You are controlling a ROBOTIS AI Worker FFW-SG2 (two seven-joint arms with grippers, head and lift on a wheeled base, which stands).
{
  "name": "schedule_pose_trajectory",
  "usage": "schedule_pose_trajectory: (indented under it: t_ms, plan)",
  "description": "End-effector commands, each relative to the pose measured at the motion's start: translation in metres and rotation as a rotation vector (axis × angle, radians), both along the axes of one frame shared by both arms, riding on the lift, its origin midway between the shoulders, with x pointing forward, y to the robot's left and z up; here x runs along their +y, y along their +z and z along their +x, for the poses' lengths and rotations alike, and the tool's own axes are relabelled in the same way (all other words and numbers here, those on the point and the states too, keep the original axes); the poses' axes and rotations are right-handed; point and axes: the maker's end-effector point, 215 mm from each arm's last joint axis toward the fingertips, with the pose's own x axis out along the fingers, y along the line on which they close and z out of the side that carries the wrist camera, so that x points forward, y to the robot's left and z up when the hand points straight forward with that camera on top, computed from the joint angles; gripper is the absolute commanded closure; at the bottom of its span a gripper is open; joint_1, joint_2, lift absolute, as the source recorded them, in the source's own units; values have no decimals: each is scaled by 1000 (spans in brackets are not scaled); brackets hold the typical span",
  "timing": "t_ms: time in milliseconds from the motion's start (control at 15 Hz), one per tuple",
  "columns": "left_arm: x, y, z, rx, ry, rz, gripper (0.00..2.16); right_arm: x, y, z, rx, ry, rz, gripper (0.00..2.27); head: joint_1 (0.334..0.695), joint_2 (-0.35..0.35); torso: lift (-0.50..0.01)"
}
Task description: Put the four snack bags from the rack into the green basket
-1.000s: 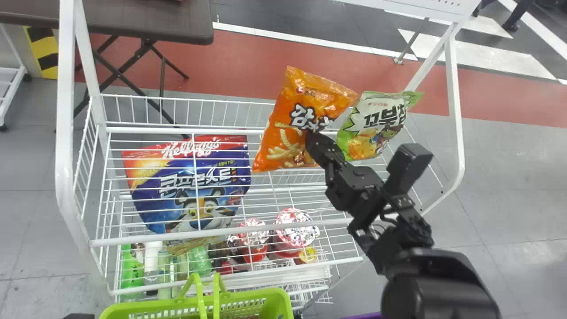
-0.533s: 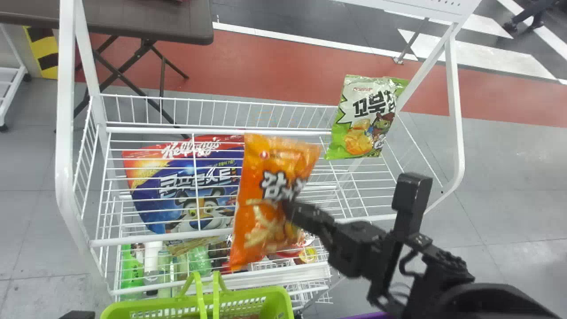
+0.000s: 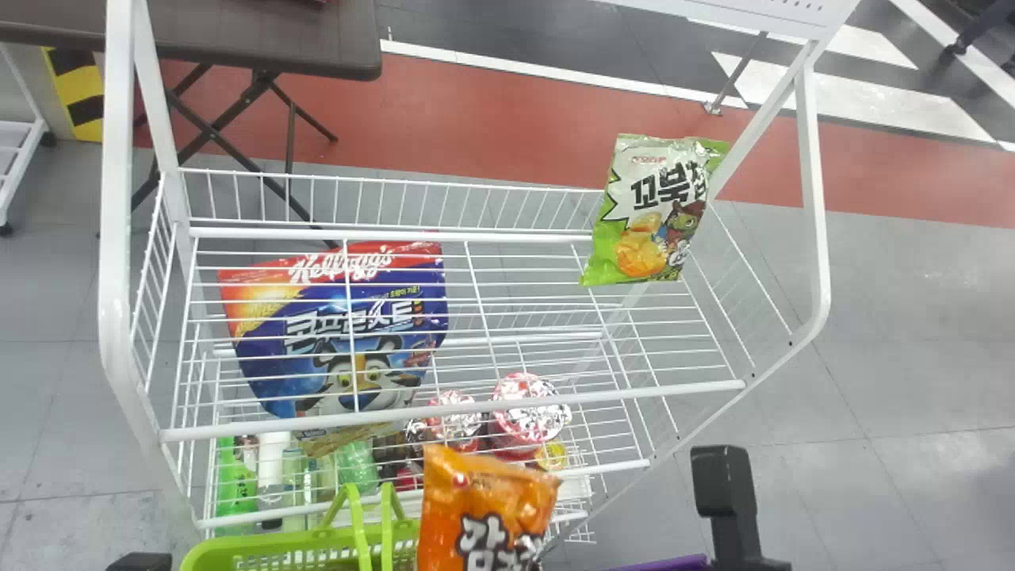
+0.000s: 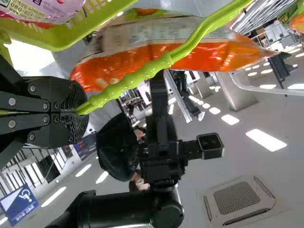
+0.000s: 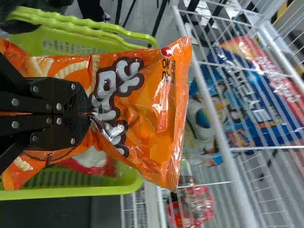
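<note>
Delivery step, by the look of it — pinching the orange bag [image 5: 147, 95] by the middle in the right gripper [image 5: 89, 114], holding it over the green basket [image 3: 277, 542]. Clamping the basket handle [image 4: 142, 73] in the left gripper [image 4: 78, 112], off to that hand's left. Next, probably calling for lowering inside the rim, then spreading the fingers — and leaving the green-and-white bag [image 3: 650, 210] waiting ahead of the hand, on the rack [image 3: 381, 233].

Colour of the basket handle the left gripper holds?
The handle is plain lime green, like the basket; it shows best in the left wrist view.
</note>
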Motion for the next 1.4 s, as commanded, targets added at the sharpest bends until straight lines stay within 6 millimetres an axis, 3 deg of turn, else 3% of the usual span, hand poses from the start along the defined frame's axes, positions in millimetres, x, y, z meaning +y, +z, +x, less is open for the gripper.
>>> schedule_pose_trajectory:
  t_ms: [0, 333, 600, 733, 800, 867, 933, 1333]
  plan:
    - [-1, 0, 0, 0, 0, -2, 2128, 0, -24, -21, 85, -8, 12, 2125, 695, -350, -6]
    - [-3, 1, -1, 1, -4, -6, 2132, 15, -61, -46, 191, 25, 12, 2125, 695, -350, -6]
    - [-3, 3, -6, 4, -7, -11, 2132, 14, -78, -28, 136, 40, -58, 2115, 695, -350, -6]
    - [-1, 3, -7, 7, -3, -12, 2132, 6, -84, -15, 93, 31, -99, 1639, 695, -350, -6]
    - [-1, 3, -6, 5, -3, -12, 2132, 5, -83, -11, 78, 27, -103, 1096, 695, -350, -6]
    - [-1, 3, -7, 7, -4, -12, 2132, 3, -85, -10, 76, 26, -111, 336, 695, -350, -6]
    - [-2, 4, -8, 7, -7, -14, 2132, 3, -86, -11, 79, 25, -110, 26, 695, -350, -6]
    - [-5, 3, -8, 5, -9, -11, 2132, 50, -69, -32, 91, 93, 32, 147, 695, -350, -6]
